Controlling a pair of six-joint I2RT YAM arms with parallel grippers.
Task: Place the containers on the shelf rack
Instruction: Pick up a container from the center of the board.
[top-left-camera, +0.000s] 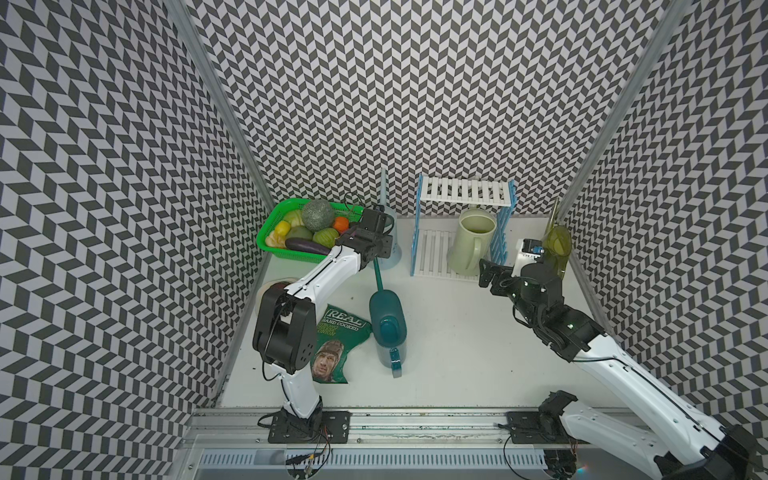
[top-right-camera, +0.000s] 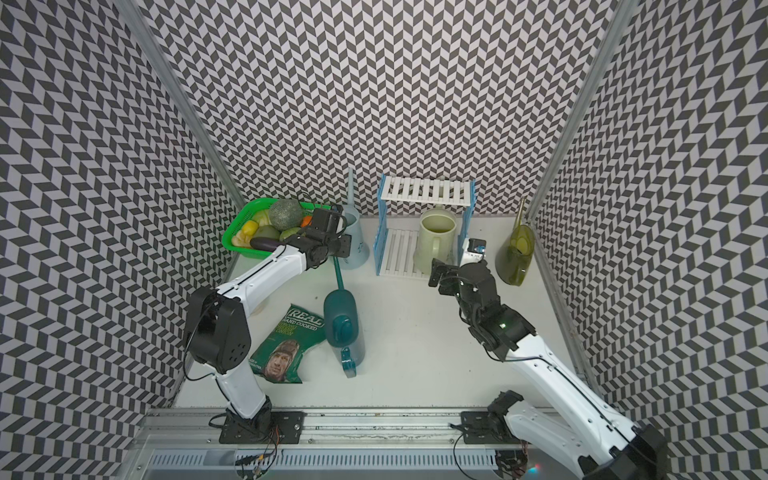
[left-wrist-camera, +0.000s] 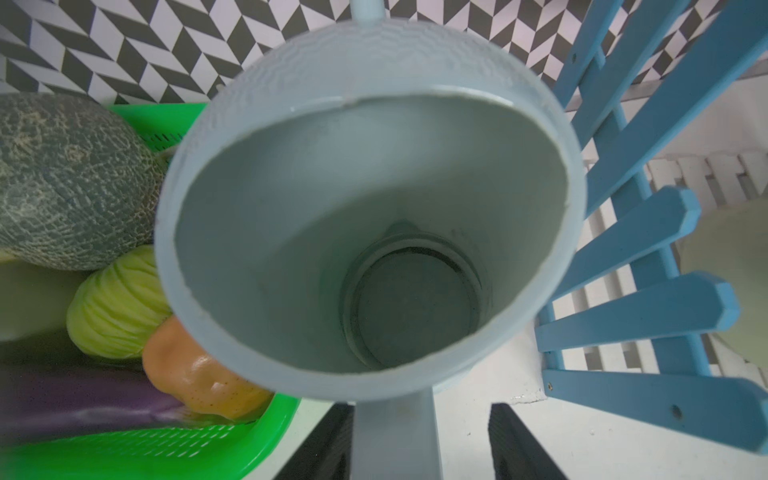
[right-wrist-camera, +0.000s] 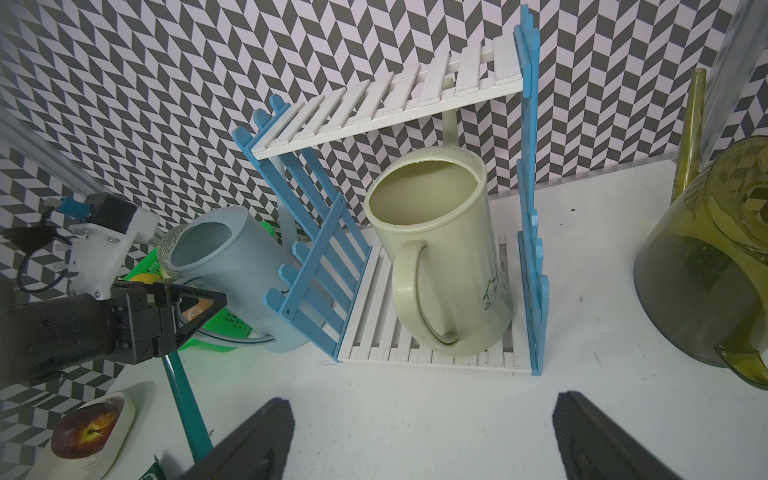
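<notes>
While the left gripper (left-wrist-camera: 419, 440) straddles the blue can's (left-wrist-camera: 374, 208) handle (left-wrist-camera: 392, 436), its jaws aren't clamped yet: one finger (left-wrist-camera: 328, 444) sits close against the strip and a gap shows on the other side. The can stands upright on the table (top-left-camera: 457, 353), squeezed between the basket (top-left-camera: 270, 224) and the rack (top-left-camera: 465, 192), spout up at the back. It looks empty and thin-walled, so probably light and stiff, but smooth. That flat handle could pivot in the pads, so I'd grip high, near the rim. The tall spout will want watching around the top shelf. The cream can (top-left-camera: 471, 245) already sits on the lower shelf. The teal can (top-left-camera: 388, 328) stands upright on the table, and the olive can (top-right-camera: 517, 253) stands by the right wall. The right gripper (right-wrist-camera: 419, 436) hangs wide open and empty before the rack.
</notes>
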